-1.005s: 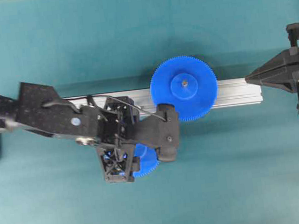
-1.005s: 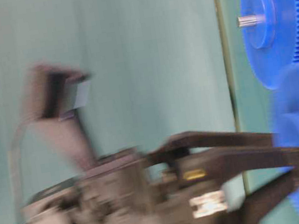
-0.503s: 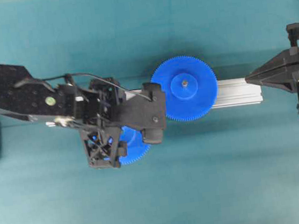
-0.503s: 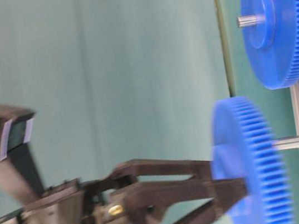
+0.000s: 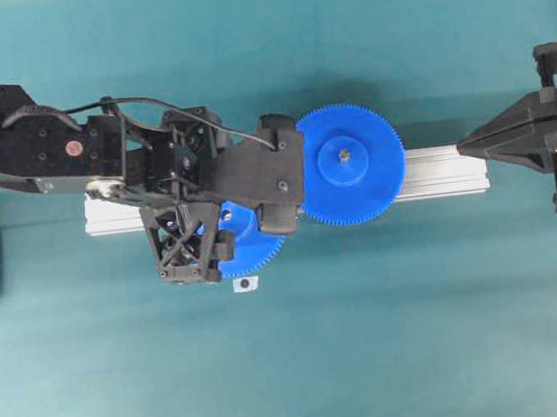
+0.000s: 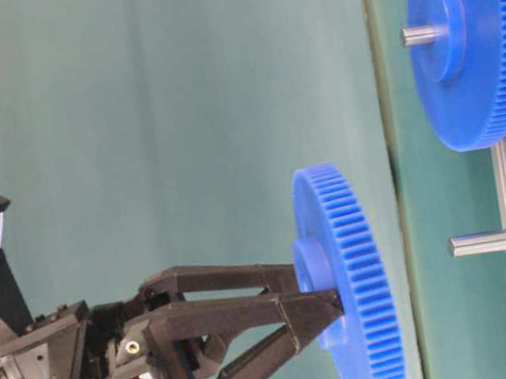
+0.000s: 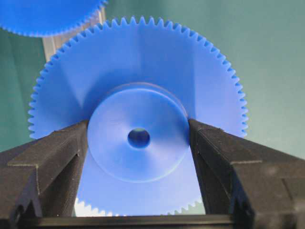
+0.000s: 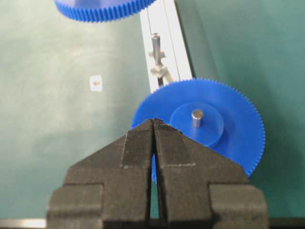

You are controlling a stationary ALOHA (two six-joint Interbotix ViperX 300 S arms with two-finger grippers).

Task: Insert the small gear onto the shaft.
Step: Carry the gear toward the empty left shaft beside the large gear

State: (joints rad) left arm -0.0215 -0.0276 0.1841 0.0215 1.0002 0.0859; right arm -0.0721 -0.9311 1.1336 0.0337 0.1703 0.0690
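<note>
The small gear, a blue toothed disc, is held flat by its raised hub, with my left gripper shut on it; the black fingers press both sides of the hub. In the table-level view the small gear hangs above the tip of the shaft with a gap between them. The shaft stands upright in its shiny mount on the rail. In the overhead view the arm hides the shaft, and the small gear peeks out over the rail's front edge. My right gripper is shut and empty, at the rail's right end.
The larger blue gear sits on its grey pin on the aluminium rail, just right of the left gripper. A small white piece lies on the teal mat in front of the rail.
The left arm has swung toward the rail and lifted the small gear away from the mat. The white piece it covered now shows. The right gripper has not moved.
</note>
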